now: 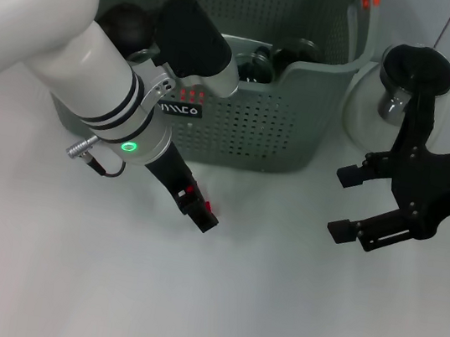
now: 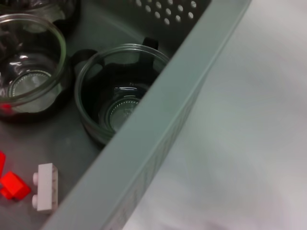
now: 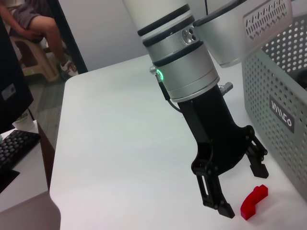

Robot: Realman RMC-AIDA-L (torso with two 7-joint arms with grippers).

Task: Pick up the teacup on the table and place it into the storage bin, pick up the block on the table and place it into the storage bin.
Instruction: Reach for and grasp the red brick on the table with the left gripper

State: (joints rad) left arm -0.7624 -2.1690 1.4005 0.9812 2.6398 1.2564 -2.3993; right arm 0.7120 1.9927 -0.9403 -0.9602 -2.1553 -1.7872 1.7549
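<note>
Storage bin [image 1: 249,121]: grey-green perforated basket standing at the far middle of the white table [image 1: 213,302], black label facing the robot. Inside, in the left wrist view, two clear glass teacups [image 2: 117,93] are sitting side by side, with a white block [image 2: 46,186] and red pieces lying near them on the bin floor.

Red block [image 3: 253,201]: curved piece lying on the table just in front of the bin.

Left gripper [image 3: 240,184]: hanging low over the table with its fingers spread wide, empty; the red block appears to be lying between the fingers, though contact is unclear.

Right gripper [image 1: 353,206]: hovering at the right of the table, fingers wide apart, holding nothing, near a glass teapot [image 1: 411,86] beside the bin.
</note>
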